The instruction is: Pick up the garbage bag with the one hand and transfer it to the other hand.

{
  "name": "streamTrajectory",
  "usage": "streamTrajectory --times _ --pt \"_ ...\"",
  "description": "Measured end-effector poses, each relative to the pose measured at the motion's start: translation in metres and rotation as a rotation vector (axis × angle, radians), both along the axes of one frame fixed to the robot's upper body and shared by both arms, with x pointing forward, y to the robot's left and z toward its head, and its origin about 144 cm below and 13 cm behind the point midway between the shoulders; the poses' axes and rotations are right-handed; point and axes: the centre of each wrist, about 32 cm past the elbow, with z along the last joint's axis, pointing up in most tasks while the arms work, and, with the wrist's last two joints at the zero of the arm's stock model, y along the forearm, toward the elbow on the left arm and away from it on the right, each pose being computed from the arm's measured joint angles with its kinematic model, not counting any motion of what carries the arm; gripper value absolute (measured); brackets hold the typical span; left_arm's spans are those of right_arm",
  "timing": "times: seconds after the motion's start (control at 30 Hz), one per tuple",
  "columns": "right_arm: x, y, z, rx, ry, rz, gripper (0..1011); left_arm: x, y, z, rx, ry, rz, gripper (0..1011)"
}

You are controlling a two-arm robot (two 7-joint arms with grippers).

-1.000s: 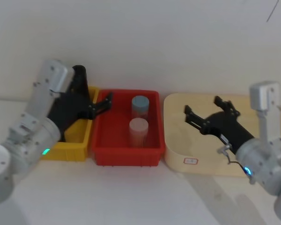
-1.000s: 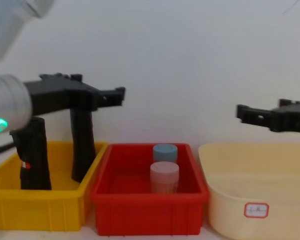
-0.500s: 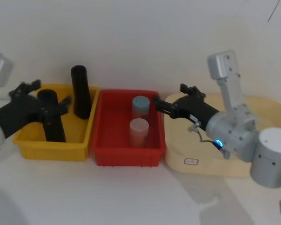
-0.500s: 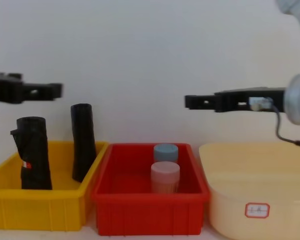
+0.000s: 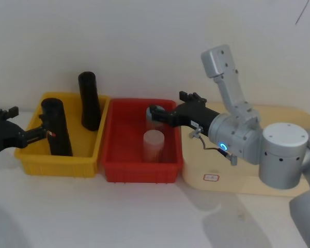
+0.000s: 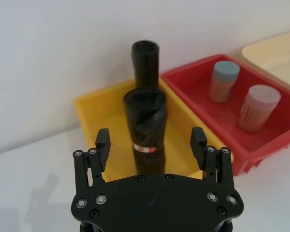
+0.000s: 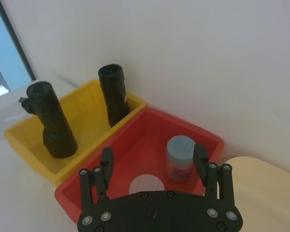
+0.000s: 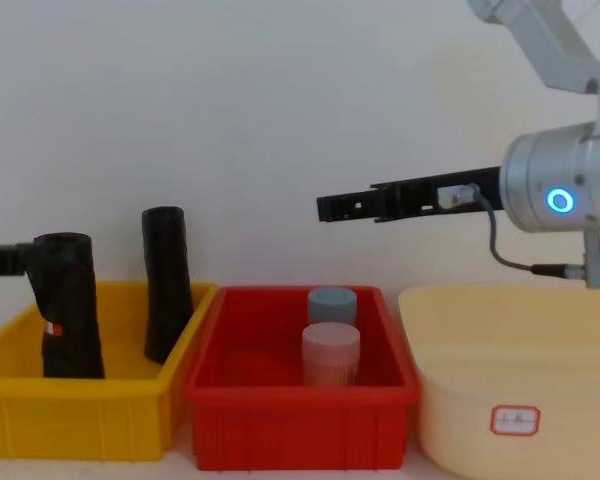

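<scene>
1. The left gripper (image 6: 151, 140) is level with the upper part of the garbage bag (image 6: 146, 118). Its fingers (image 6: 103, 144) are spread wide, clearly wider than the roll, and it holds nothing.
2. In the left wrist view the bag stands in line with the gap between the two fingers. In the chest view one finger reaches the bag's left side near the top. Whether it touches cannot be told.
3. The garbage bag stands nearly upright in the yellow bin (image 5: 57, 168), in the near left part. A red mark (image 6: 145, 147) runs across its side.
4. The plain black roll (image 5: 89, 101) stands at the bin's far right corner, apart from the bag.
5. The right gripper (image 7: 152, 157), on the arm with the blue ring (image 8: 560, 200), hangs above the red bin (image 5: 139, 173). Its fingers are wide apart and it holds nothing.
6. In the red bin stand a blue-lidded jar (image 7: 181, 157) and, nearer, a pale-lidded jar (image 5: 153, 144). A cream basin (image 5: 248, 181) sits just beside it on the right.
7. Hidden or cut off:
   - The bag's lower end lies behind the gripper's body in the left wrist view and behind the bin wall in the chest view.
   - The left arm is cut by the left edge of the head and chest views.
   - A right finger covers part of the blue-lidded jar in the head view.
</scene>
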Motion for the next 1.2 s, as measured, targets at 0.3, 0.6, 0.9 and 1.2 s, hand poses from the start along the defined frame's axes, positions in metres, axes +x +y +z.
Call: streamTrajectory --times 0.3,0.6,0.9,1.2 --pt "0.004 0.007 0.002 -0.020 0.023 0.021 1001 0.012 0.009 -0.010 -0.002 0.025 0.011 1001" --pt "0.007 0.011 0.002 -0.031 0.038 0.034 1001 0.030 0.007 -0.021 -0.023 0.051 0.004 1001" --pt "0.008 0.016 0.001 -0.035 0.051 0.045 1001 0.050 -0.004 -0.032 -0.055 0.075 -0.011 1001" --pt "0.008 0.018 0.001 -0.036 0.060 0.054 1002 0.071 -0.019 -0.036 -0.071 0.081 -0.030 1001"
